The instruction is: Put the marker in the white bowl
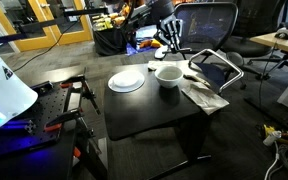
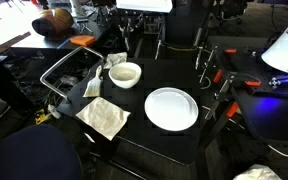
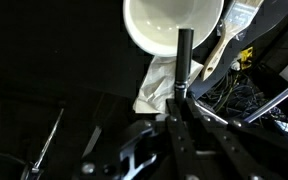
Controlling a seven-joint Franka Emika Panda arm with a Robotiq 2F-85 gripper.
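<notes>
In the wrist view my gripper (image 3: 178,108) is shut on the marker (image 3: 183,58), a slim dark stick that points out from the fingertips toward the white bowl (image 3: 174,24). The marker's tip overlaps the bowl's near rim in that view. The bowl is empty and stands on the black table in both exterior views (image 1: 168,75) (image 2: 125,74). In an exterior view the gripper (image 1: 167,40) hangs above and just behind the bowl. The marker is too small and dark to make out in the exterior views.
A flat white plate (image 1: 126,81) (image 2: 171,108) lies on the table beside the bowl. A crumpled white napkin (image 1: 204,92) (image 2: 104,117) (image 3: 156,88) lies near the table edge. A bent metal tube frame (image 1: 216,65) (image 2: 69,72) stands next to the table. Chairs and cables surround it.
</notes>
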